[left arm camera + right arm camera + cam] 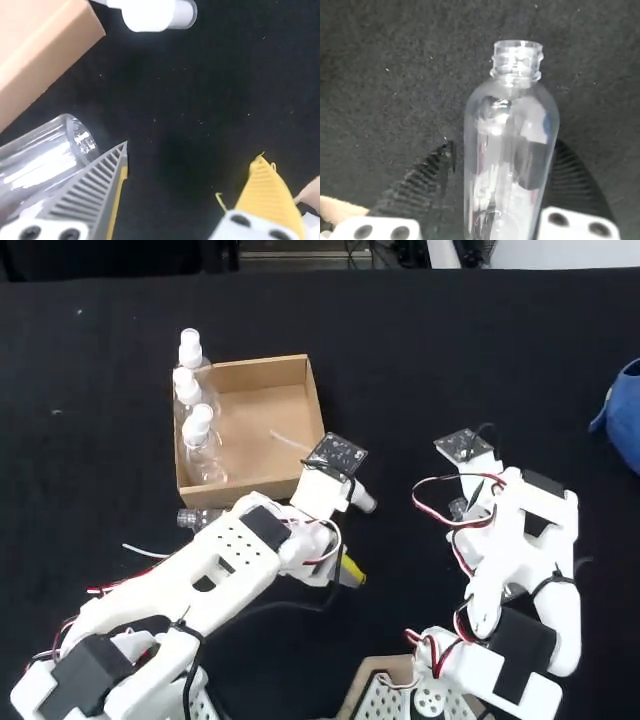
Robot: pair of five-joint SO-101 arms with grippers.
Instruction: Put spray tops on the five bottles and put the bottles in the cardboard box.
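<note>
- right gripper (pixel 506 150) is open around an uncapped clear bottle (pixel 516 95);
- left gripper (pixel 187 160) is spread wide, nothing held; another open bottle (pixel 40 160) is lying beside its grey finger (pixel 95 190), spray top (pixel 155 12) nearby;
- three capped bottles (pixel 200 430) are lined along one wall of the cardboard box (pixel 270 405)

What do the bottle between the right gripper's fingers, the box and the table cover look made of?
The uncapped bottle looks like clear, glossy plastic: see-through, bright reflections, moulded neck threads; glass is possible. The cardboard box: brown, matt cardboard, thin flat walls. The table cover: black, matt, likely felt or cloth, with a fuzzy texture and lint specks.
</note>
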